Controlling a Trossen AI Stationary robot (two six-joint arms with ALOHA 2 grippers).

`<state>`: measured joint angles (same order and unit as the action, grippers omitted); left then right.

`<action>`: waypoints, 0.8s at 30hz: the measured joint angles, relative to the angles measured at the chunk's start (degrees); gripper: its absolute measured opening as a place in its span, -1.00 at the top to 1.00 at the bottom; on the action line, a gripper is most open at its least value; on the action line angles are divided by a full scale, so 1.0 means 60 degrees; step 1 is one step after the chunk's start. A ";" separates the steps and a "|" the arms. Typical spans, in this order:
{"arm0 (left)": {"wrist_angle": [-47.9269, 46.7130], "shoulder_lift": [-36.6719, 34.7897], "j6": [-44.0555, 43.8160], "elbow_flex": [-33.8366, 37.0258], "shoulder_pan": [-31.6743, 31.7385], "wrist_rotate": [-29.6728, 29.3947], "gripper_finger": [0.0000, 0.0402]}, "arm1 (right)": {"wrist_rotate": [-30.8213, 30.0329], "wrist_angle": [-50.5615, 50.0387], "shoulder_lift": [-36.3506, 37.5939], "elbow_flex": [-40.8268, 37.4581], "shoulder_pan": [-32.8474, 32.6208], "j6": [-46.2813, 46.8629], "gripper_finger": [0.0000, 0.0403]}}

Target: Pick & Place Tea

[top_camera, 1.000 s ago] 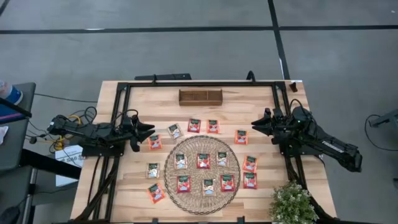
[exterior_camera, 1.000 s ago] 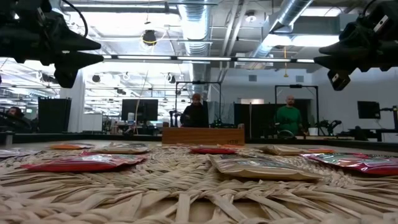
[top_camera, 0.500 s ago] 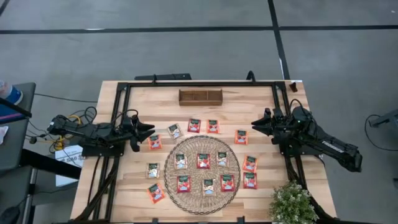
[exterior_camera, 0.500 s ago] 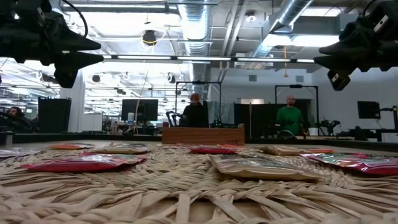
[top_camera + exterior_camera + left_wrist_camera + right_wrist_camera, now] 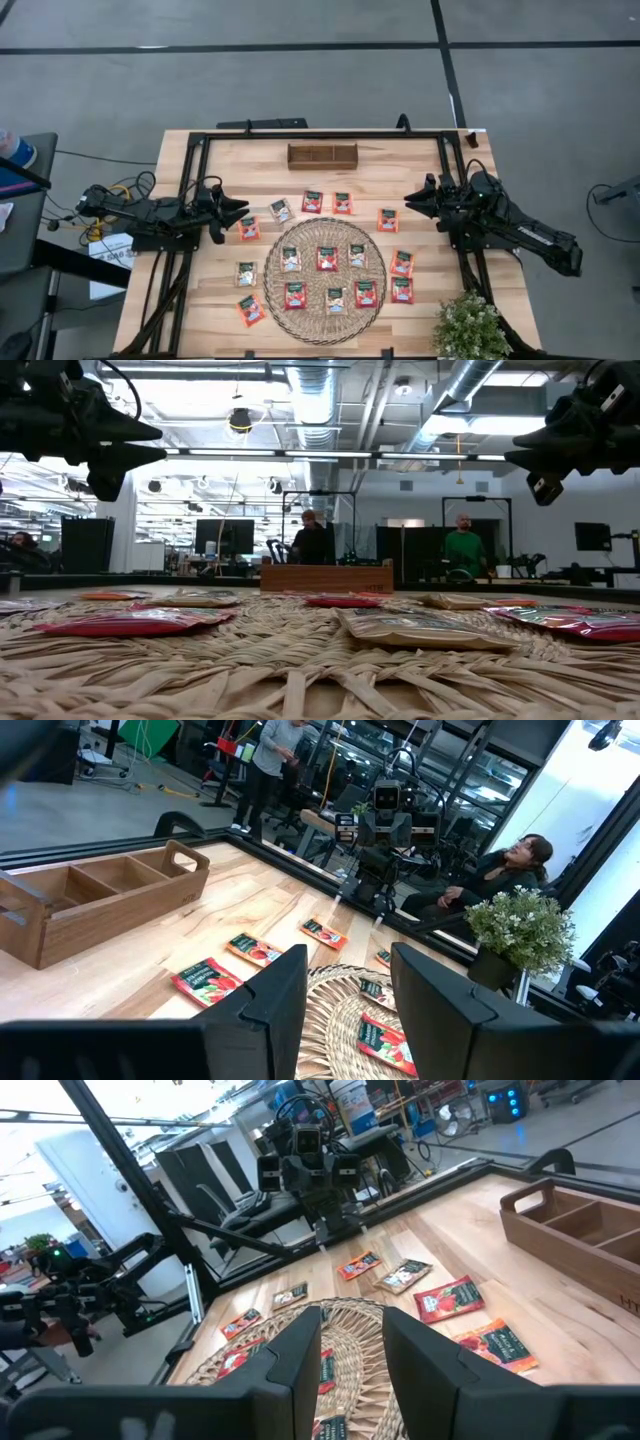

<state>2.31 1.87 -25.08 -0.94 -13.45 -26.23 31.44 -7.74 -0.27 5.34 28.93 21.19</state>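
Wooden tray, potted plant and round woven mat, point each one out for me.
wooden tray (image 5: pixel 322 155), high view, its middle divider.
potted plant (image 5: pixel 469 328), high view, centre of its foliage.
woven mat (image 5: pixel 308 236), high view, bare weave between sachets.

Lighting was bright and even. In the low view it came from ceiling strip lights (image 5: pixel 330 456), with glare whitening the upper room; both arms showed there as dark silhouettes. From above, the table (image 5: pixel 230 160) was evenly lit with faint, soft shadows. The nearest woven mat (image 5: pixel 300 680) was blurred. Wrist-view fingers (image 5: pixel 265 1010) appeared soft.
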 joint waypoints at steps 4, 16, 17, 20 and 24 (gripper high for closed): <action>0.0000 0.0003 0.0000 0.0000 -0.0003 0.0002 0.31 | -0.0010 0.0003 0.0000 0.0000 0.0000 -0.0073 0.49; 0.0225 0.0001 0.0000 0.0016 -0.0001 0.0002 0.31 | -0.0013 0.0097 0.0001 0.0000 0.0000 -0.0102 0.49; 0.0252 0.0003 0.0000 0.0016 0.0000 -0.0001 0.31 | -0.0024 0.0110 0.0001 0.0000 0.0000 -0.0100 0.49; 0.0284 0.0000 -0.0004 0.0020 0.0000 -0.0001 0.31 | -0.0043 0.0120 0.0000 0.0000 0.0000 0.0277 0.49; 0.0291 0.0004 -0.0004 0.0020 -0.0004 0.0002 0.31 | -0.0152 0.0157 -0.0013 0.0006 0.0007 0.0881 0.49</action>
<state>4.05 1.89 -25.10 -0.82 -13.47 -26.22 30.53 -6.80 -0.35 5.38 28.97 26.48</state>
